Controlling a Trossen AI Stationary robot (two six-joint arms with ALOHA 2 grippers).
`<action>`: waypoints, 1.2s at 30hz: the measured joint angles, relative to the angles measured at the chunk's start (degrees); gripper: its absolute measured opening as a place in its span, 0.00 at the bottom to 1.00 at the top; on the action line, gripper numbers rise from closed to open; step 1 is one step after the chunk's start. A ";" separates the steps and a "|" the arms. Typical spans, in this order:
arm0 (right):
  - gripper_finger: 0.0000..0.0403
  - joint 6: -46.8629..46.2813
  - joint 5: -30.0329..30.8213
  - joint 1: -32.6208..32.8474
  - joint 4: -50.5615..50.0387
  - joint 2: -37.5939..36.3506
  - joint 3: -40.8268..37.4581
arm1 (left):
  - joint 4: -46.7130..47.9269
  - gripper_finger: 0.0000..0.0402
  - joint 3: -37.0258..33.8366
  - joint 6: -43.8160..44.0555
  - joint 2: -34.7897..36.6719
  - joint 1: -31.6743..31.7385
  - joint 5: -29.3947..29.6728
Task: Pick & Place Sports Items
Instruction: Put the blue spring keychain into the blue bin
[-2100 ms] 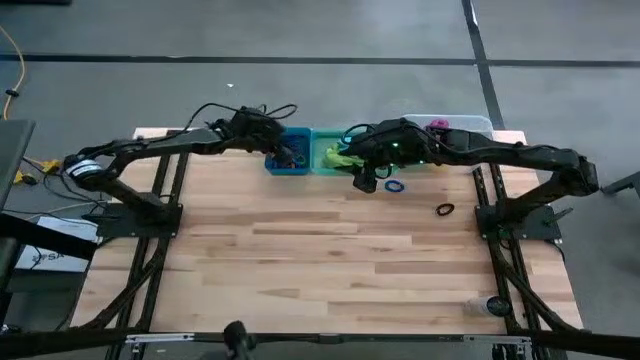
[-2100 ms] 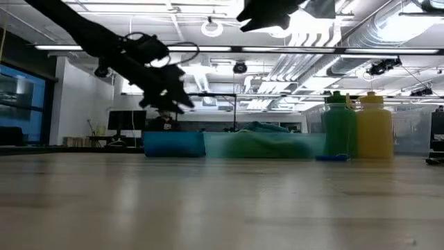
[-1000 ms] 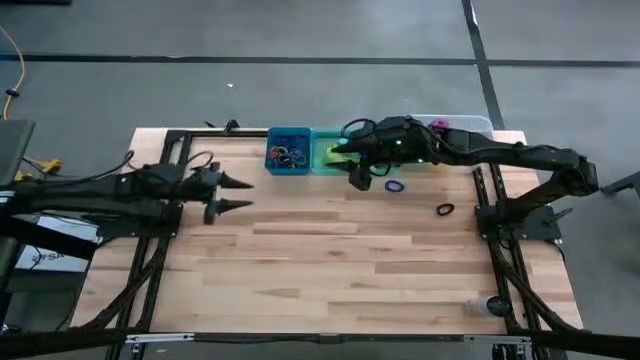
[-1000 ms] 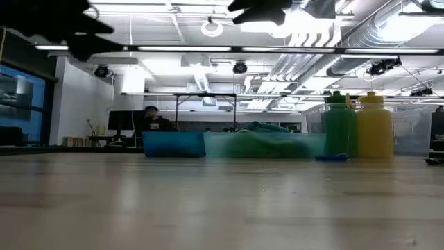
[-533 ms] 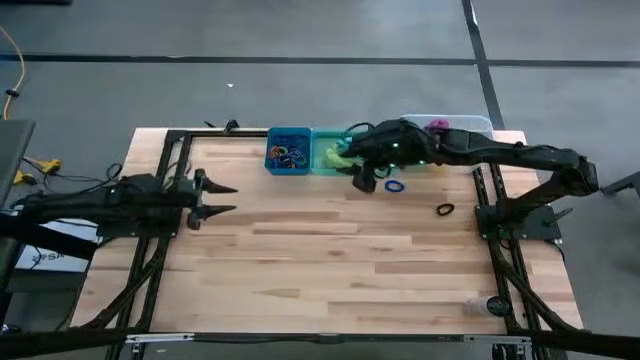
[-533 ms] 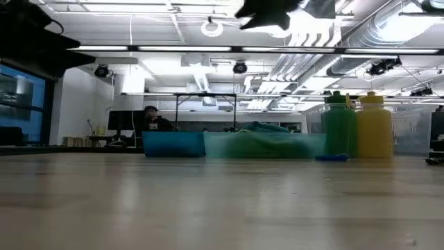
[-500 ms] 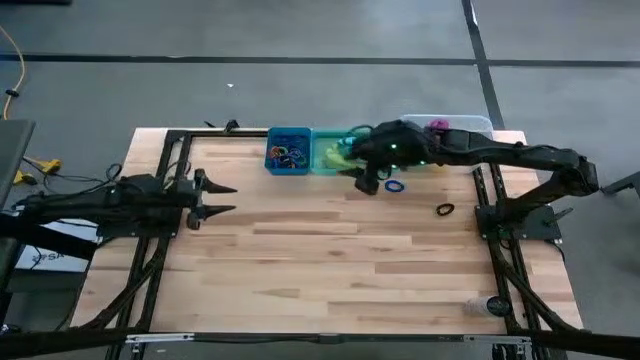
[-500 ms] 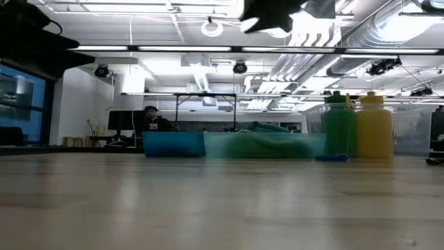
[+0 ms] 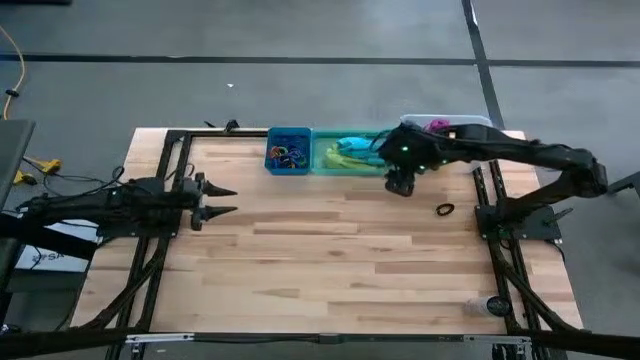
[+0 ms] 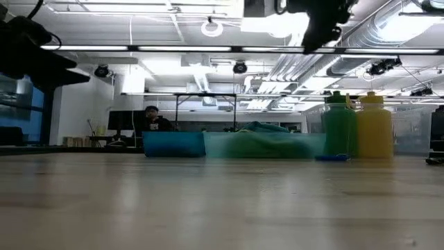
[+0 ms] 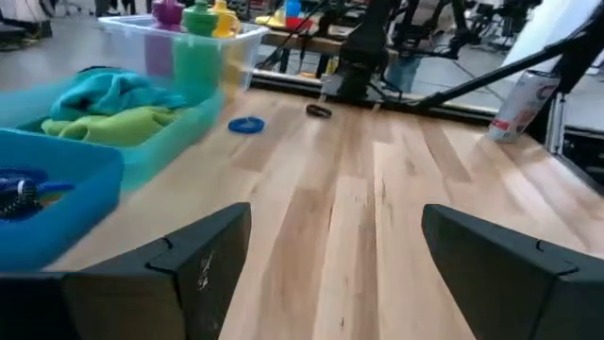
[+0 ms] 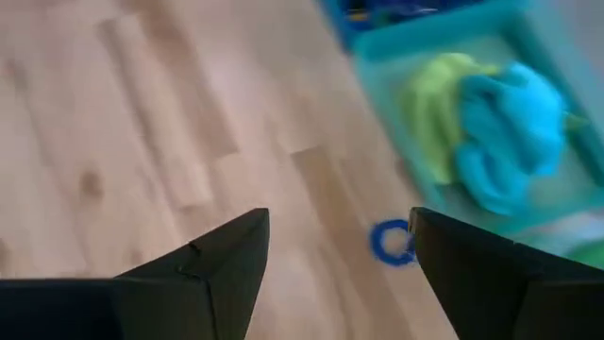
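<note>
Your right tool (image 9: 402, 186) hangs open and empty over the blue ring (image 12: 392, 243): drop and pinch it. Left tool (image 9: 222, 200) waits open, empty, at the desk's (image 9: 330, 260) left.

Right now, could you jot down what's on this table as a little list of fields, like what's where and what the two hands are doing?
left hand: open, empty, waiting over the table's left side
right hand: open, empty, above the blue ring
blue bin: holds small coloured rings
green bin: holds the teal cloth and lime cloth
clear bin: holds purple, green and yellow bottles
black ring: loose on the table, near the right arm's base
</note>
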State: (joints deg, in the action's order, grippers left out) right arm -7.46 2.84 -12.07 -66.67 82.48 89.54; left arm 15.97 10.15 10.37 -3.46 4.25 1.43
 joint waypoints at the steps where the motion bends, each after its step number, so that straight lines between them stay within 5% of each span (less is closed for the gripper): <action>1: 0.51 -1.38 1.28 -0.26 0.00 -0.16 0.00 | 0.08 0.63 0.00 -0.78 0.00 0.00 0.00; 10: 0.51 -18.04 15.21 1.96 1.63 -0.35 -1.41 | -0.03 0.63 0.00 -4.41 0.00 0.00 0.00; 20: 0.51 -45.50 33.40 10.91 5.70 -0.36 -14.78 | -0.10 0.63 0.00 -4.41 0.00 0.00 -0.02; 30: 0.51 -68.43 43.15 18.73 12.81 -0.36 -30.40 | -0.10 0.63 0.00 -4.41 0.00 0.00 -0.02; 36: 0.51 -70.77 48.15 20.49 19.22 -0.36 -36.11 | -0.10 0.63 0.00 -4.41 0.00 0.02 -0.02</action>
State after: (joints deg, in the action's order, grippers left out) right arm -78.23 50.99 8.42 -47.45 82.13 53.43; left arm 15.88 10.15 5.96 -3.46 4.27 1.41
